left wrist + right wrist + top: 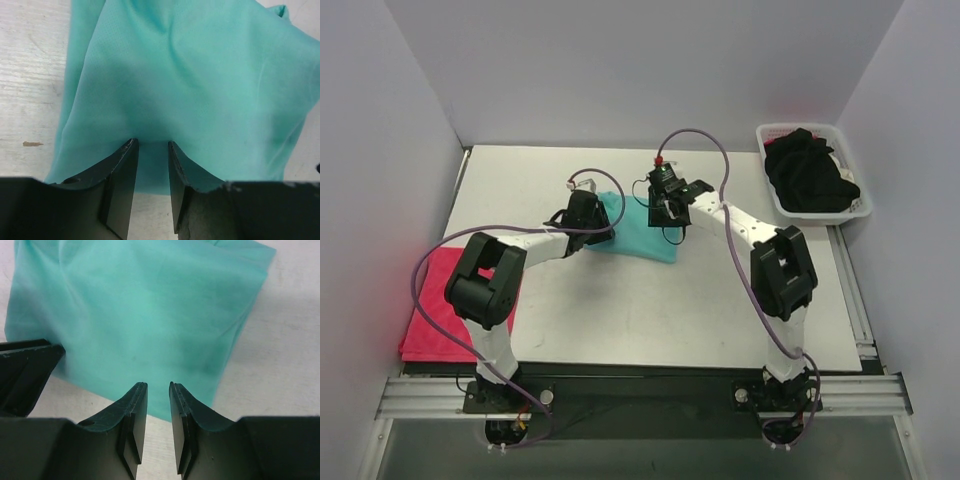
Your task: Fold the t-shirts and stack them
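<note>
Black fingers of my L gripper (152, 145) & R gripper (158, 386) sit slightly apart, nothing pinched, over folded teal-green cloth t-shirt (190, 75).

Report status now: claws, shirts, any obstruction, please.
Slightly open, gripping nothing: left claw and right claw, above teal shirt. It lies folded, mid-table. Far left, pink shirt; black shirts in basket. No obstruction seen.
</note>
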You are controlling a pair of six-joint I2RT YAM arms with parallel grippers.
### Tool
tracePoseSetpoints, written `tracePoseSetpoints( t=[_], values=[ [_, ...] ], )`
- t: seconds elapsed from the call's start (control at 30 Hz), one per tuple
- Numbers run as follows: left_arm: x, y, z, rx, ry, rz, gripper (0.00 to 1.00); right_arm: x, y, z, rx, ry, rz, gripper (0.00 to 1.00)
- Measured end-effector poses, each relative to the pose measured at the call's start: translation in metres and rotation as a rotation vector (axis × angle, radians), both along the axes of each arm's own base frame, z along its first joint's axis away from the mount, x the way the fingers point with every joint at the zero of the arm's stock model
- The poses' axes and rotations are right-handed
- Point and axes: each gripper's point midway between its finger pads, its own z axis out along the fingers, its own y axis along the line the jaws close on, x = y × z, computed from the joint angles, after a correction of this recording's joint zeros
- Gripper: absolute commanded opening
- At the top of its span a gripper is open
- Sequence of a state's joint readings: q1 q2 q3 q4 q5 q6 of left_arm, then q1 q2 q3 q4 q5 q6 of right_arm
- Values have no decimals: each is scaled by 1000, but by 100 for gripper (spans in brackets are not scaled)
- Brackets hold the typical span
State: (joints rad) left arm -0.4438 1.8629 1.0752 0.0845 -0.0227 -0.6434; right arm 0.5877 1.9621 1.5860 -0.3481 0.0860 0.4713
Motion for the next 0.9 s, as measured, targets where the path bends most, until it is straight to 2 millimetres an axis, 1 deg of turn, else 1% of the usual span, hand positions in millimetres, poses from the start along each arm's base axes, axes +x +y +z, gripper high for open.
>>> tracePoseSetpoints(
  t=[0.07, 0.17, 0.23, 0.33, 0.4, 0.47, 0.57, 0.7, 0.77, 0.9],
  values=[
    [1, 4, 0, 39, -1, 20, 41, 5, 7, -11, 18, 17, 14, 26],
    [-3, 13, -5, 116, 22, 49, 41, 13, 18, -35, 37, 61, 32, 25],
    [-9, 21, -11, 172, 48, 66, 41, 18, 20, -55, 38, 91, 34, 25],
    [-19, 34, -20, 256, 97, 87, 41, 24, 17, -80, 31, 131, 19, 25],
    [-18, 38, -22, 297, 112, 101, 41, 34, 17, -72, 57, 114, 2, 25],
    [-16, 41, -24, 327, 122, 112, 41, 42, 10, -69, 72, 109, -23, 25],
    [-11, 45, -25, 363, 134, 133, 41, 49, -5, -72, 76, 120, -67, 24],
    [-8, 47, -26, 375, 140, 157, 41, 56, -21, -77, 83, 131, -112, 24],
    [-8, 47, -26, 375, 142, 164, 41, 58, -24, -77, 83, 129, -120, 24],
    [-9, 47, -25, 363, 137, 171, 40, 57, -23, -77, 82, 130, -118, 24]
  ],
)
